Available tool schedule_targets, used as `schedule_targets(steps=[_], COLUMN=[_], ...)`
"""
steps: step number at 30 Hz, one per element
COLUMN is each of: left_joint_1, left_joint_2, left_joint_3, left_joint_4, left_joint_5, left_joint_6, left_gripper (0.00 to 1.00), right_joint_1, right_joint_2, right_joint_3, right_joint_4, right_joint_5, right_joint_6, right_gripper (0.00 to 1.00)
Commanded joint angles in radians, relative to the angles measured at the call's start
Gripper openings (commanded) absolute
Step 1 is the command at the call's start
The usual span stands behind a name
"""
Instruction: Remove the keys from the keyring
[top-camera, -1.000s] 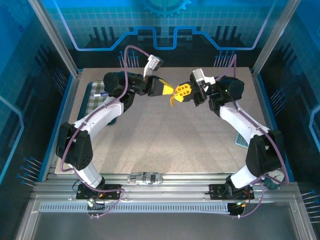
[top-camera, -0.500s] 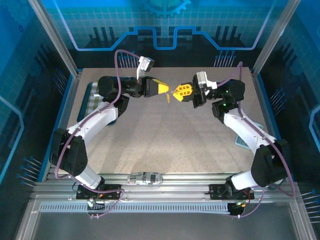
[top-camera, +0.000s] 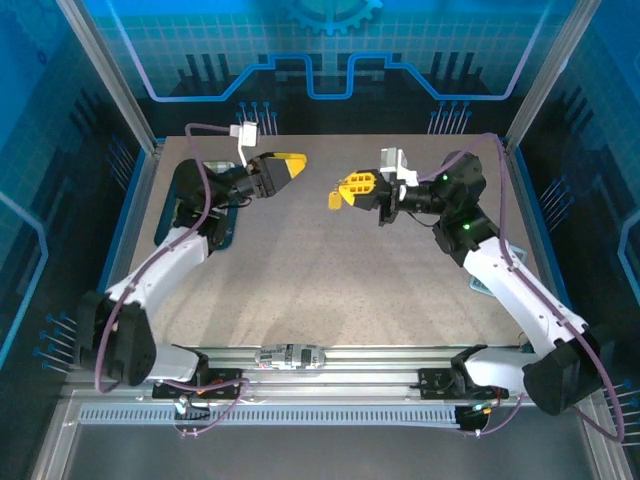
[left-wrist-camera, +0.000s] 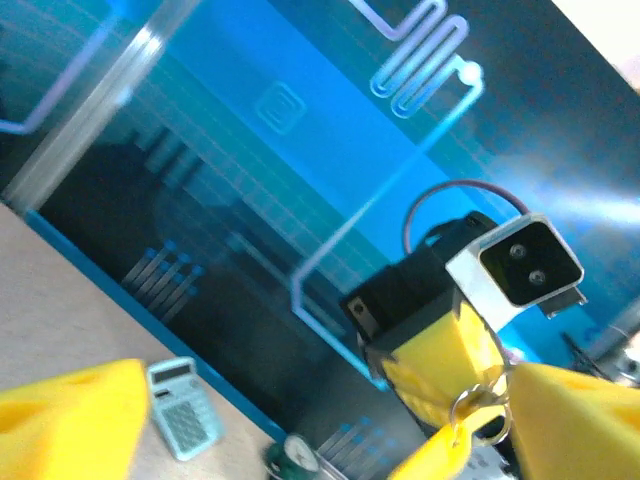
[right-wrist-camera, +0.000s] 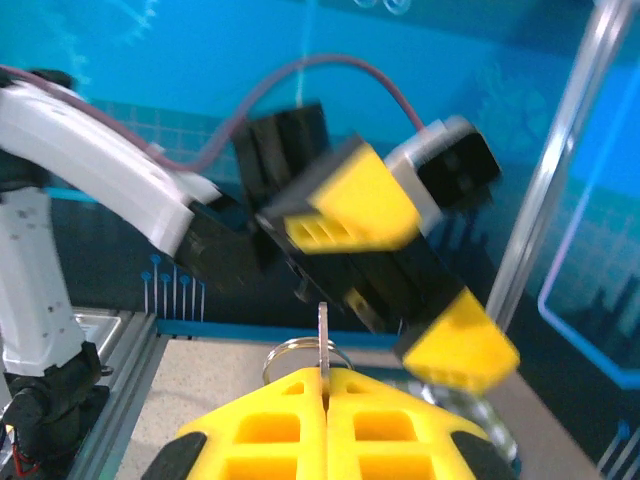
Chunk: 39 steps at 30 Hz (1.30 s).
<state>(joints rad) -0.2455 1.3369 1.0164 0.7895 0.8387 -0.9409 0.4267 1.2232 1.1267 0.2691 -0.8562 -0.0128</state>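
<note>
The counter (top-camera: 330, 290) is a speckled beige sheet, and both my arms reach over its far half. My left arm (top-camera: 170, 265) comes in from the left side and my right arm (top-camera: 510, 280) from the right. My two hands face each other above the surface, apart and not touching. My left hand (top-camera: 288, 165) is released. In its own wrist view its yellow fingers (left-wrist-camera: 70, 415) stand wide apart at the two lower corners with nothing between them, and my right wrist camera also sees it (right-wrist-camera: 400, 280) spread and empty. My right hand (top-camera: 352, 187) is clenched, its yellow fingers (right-wrist-camera: 260, 435) pressed together along a thin seam. A calculator (left-wrist-camera: 185, 410) lies on the counter near its edge, below the blue wall. The keyring (top-camera: 336, 200), a small yellow-orange tag, hangs from the tip of my right hand on the side towards my left hand, clear of the counter. My left wrist camera shows it (left-wrist-camera: 440, 458) dangling under a thin metal ring (left-wrist-camera: 465, 405). That ring (right-wrist-camera: 300, 352) sits right at my right fingertips. The key (right-wrist-camera: 323, 335) is a narrow dark blade pinched in the seam of my right fingers, standing upright out of them just in front of the ring.
</note>
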Motion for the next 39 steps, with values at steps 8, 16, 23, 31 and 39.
schedule_targets(steps=[8, 16, 23, 31, 39], left_joint_1=[0.025, -0.036, -0.226, -0.247, -0.293], left_joint_2=[-0.131, -0.137, -0.223, -0.248, -0.212], left_joint_3=[-0.081, -0.097, -0.104, -0.168, -0.18], left_joint_4=[-0.204, -0.26, -0.571, -0.587, -0.572], left_joint_5=[-0.354, -0.187, -0.362, -0.386, -0.36], left_joint_6=[-0.01, 0.301, 0.728, 0.773, 0.82], left_gripper=[0.99, 0.91, 0.99, 0.65, 0.43], right_joint_1=[0.048, 0.087, 0.12, 0.135, 0.136], right_joint_2=[0.043, 0.047, 0.033, 0.015, -0.003], right_joint_3=[-0.053, -0.05, -0.043, -0.034, -0.042], right_joint_4=[-0.224, -0.28, -0.313, -0.352, -0.342], right_joint_5=[0.267, 0.351, 0.414, 0.471, 0.465], right_joint_6=[0.019, 0.044, 0.054, 0.065, 0.07], right_gripper=[0.0, 0.0, 0.0, 0.0, 0.0])
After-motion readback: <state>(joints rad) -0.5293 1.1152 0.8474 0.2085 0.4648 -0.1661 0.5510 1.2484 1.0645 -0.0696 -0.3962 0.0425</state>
